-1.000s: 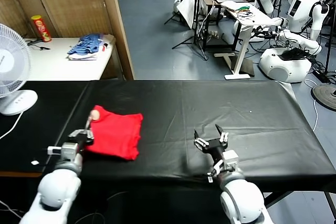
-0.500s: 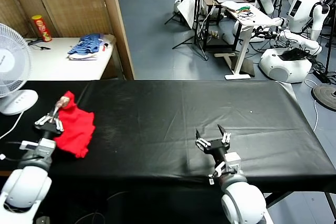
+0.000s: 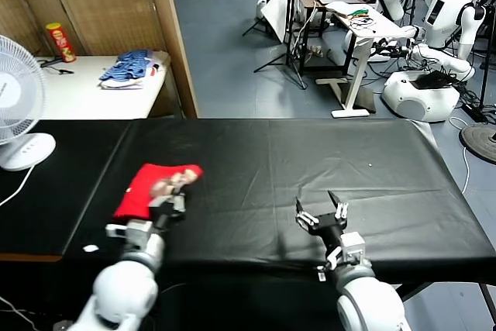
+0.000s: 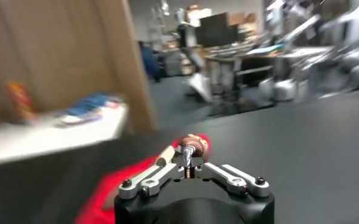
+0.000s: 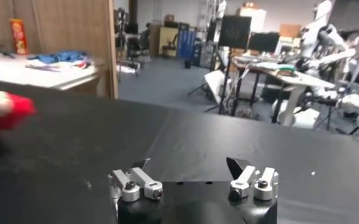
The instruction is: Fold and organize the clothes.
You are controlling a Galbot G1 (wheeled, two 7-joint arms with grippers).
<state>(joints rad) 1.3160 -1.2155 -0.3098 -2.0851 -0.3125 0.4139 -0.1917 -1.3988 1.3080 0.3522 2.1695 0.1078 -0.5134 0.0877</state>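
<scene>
A wide black cloth-covered table (image 3: 310, 160) fills most of the head view, its matte cover faintly creased and its right half bare up to the far edge and the right corner. On its left part lies the red T-shirt (image 3: 143, 190), a soft cotton bundle folded into a rough rectangle, with a patch of brown-and-white print showing at its top near the right corner. The left gripper (image 3: 175, 194) sits at that printed corner with its metal fingers drawn narrow together, pinching a bunched tip of the shirt, as the left wrist view shows. The right gripper (image 3: 321, 215) hangs over the bare cloth near the front edge, well apart from the shirt, its two dark-tipped fingers spread wide and holding nothing. On the table's left end stands a white fan (image 3: 17, 106), and behind the far edge at the left a white side table (image 3: 77, 91) carrying a blue-and-white heap of cloth (image 3: 128, 67).
</scene>
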